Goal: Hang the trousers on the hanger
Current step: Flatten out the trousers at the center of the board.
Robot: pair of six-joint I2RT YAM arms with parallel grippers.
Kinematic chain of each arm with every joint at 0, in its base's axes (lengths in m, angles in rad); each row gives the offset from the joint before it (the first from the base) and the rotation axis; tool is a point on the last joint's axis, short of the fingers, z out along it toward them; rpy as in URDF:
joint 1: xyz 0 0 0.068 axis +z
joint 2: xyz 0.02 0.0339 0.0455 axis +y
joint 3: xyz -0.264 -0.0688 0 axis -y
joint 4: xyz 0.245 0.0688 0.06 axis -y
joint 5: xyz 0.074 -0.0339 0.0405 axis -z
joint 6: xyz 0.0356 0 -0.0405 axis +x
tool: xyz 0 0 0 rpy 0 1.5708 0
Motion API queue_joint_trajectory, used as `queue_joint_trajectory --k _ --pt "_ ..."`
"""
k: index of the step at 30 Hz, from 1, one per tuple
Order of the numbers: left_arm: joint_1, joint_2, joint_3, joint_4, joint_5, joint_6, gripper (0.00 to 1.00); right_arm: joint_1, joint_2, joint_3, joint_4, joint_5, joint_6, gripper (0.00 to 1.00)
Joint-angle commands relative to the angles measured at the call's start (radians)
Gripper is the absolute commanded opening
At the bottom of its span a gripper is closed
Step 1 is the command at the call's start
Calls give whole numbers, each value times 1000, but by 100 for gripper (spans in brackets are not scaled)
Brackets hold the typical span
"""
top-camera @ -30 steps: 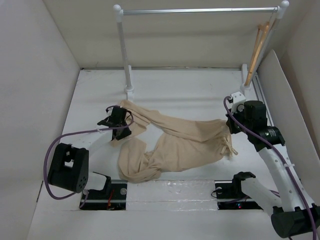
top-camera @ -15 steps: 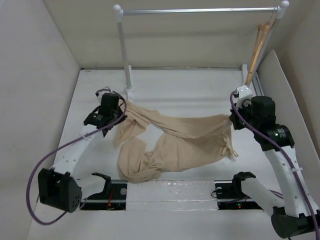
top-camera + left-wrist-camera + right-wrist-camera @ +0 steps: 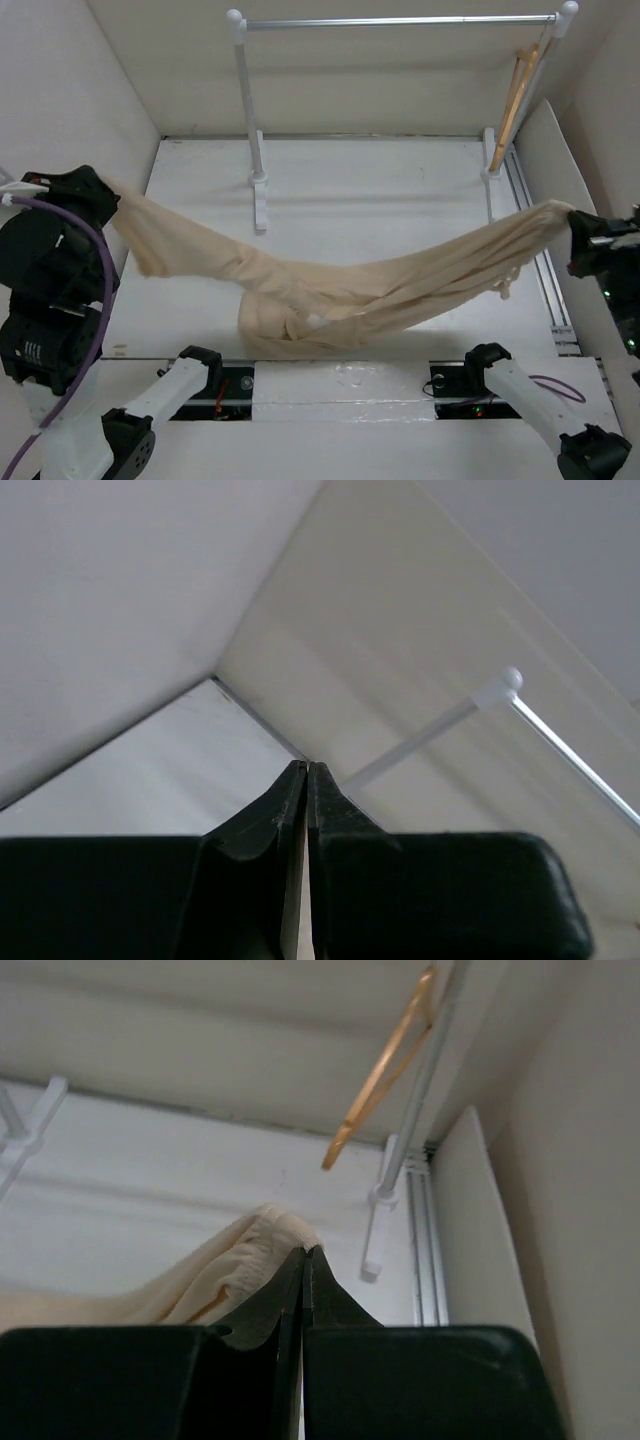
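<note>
Now trousers (image 3: 340, 290) stretched left-right across table (image 3: 380, 190), middle sagging; left fingers (image 3: 262, 820), right fingers (image 3: 262, 1305) each pinching one end.

The trousers (image 3: 330, 290) are plain beige all over, with no print, darker tan in the folds; the drawstring at the right end is the same beige. The hanger (image 3: 515, 95) at far right is light brown wood and looks more orange-brown in the right wrist view. The rack has white posts (image 3: 247, 100) with white ball caps and a silver rail (image 3: 400, 20). The table (image 3: 380, 190) is white, and the walls (image 3: 60, 100) are plain off-white, greyer in shadow. The left gripper (image 3: 103, 192) and right gripper (image 3: 572, 235) are matte black. The cable (image 3: 90, 270) on the left is purple. The arm links (image 3: 530, 392) near the bases are white with black joints.
</note>
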Motion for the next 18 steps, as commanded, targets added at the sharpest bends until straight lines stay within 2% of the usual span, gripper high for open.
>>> queue_joint_trajectory --k 1,3,4,6,7,8,10,14,16,17,18 --pt "4 11 29 -49 -206 55 0 51 -54 100 -9 274 10 0" --pt "4 -11 -46 -1 -263 68 0 120 -81 53 37 403 -7 0" --pt "4 -23 -179 60 -258 88 0 151 -94 17 43 437 2 0" --pt "4 -72 -339 159 -194 111 0 255 -100 -133 66 510 42 0" --pt "4 -83 -475 215 -186 98 0 289 -103 -195 83 530 78 0" --pt "4 -75 -519 224 -176 72 0 321 -100 -294 106 553 92 0" --pt "4 -51 -612 310 -93 67 0 372 -82 -364 164 572 121 0" --pt "72 194 -564 346 86 132 0 372 18 -459 273 532 99 0" --pt "226 286 -545 387 246 139 0 363 47 -505 322 518 88 0" --pt "299 381 -544 406 339 145 0 332 61 -523 347 511 80 0" --pt "367 437 -533 409 501 127 0 311 84 -545 402 491 70 0"
